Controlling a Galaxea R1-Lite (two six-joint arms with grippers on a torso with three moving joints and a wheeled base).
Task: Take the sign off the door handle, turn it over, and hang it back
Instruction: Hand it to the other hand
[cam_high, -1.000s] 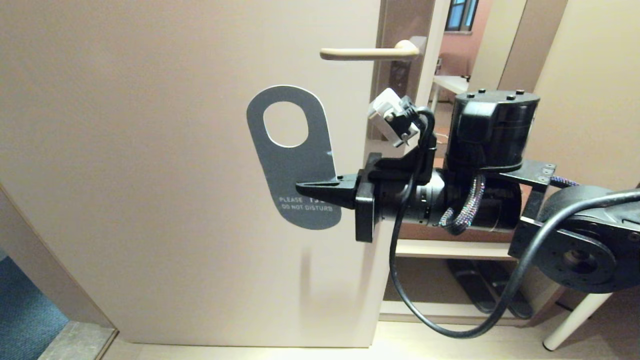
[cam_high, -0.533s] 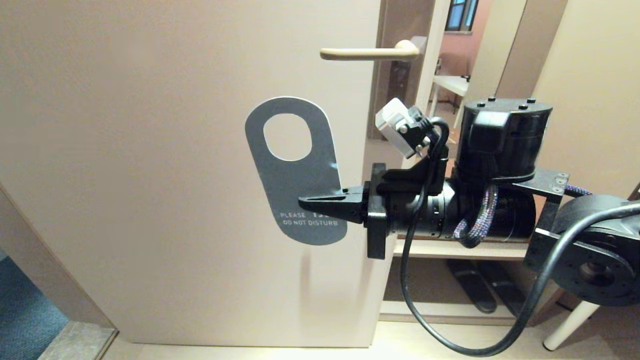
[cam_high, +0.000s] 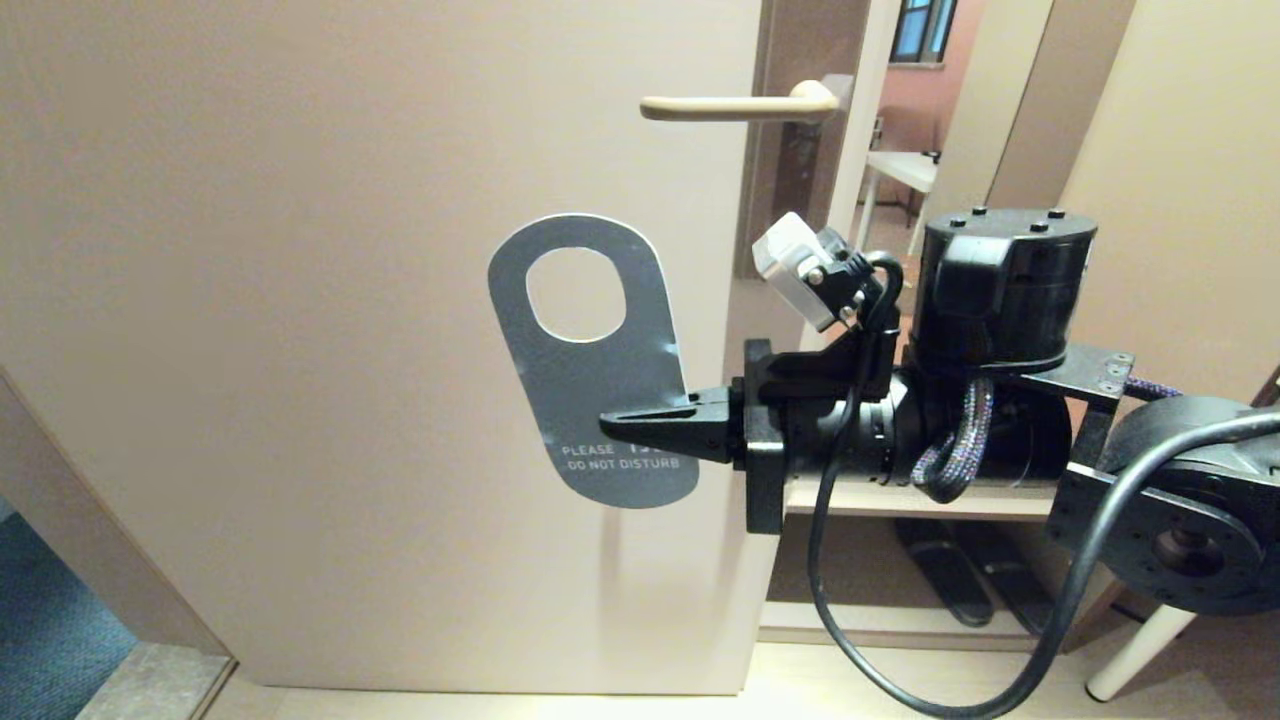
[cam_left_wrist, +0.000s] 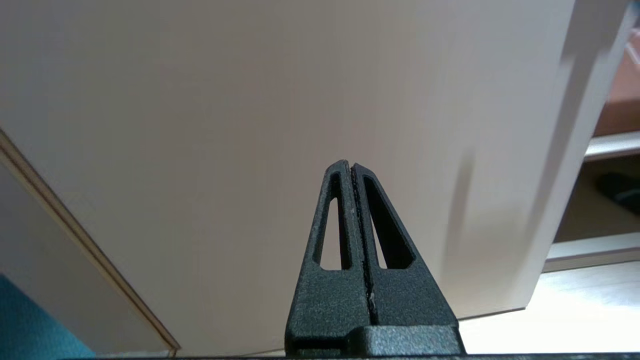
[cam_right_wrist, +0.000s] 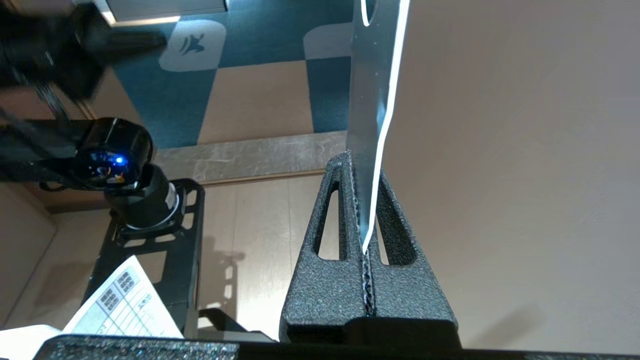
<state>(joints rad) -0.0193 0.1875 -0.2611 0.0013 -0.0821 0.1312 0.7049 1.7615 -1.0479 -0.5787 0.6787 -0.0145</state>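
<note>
— Sign (cam_high: 590, 385) where? Off door handle (cam_high: 735, 105), upright before door (cam_high: 300, 300), well below it.
— Held how? Side edge pinched between right gripper (cam_high: 625, 425) jaws.
— Left gripper (cam_left_wrist: 352, 167)? Jaws closed, empty, near door.

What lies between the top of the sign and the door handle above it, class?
Nothing: in the head view only bare door separates the sign, clamped in the right gripper, from the empty door handle.
</note>
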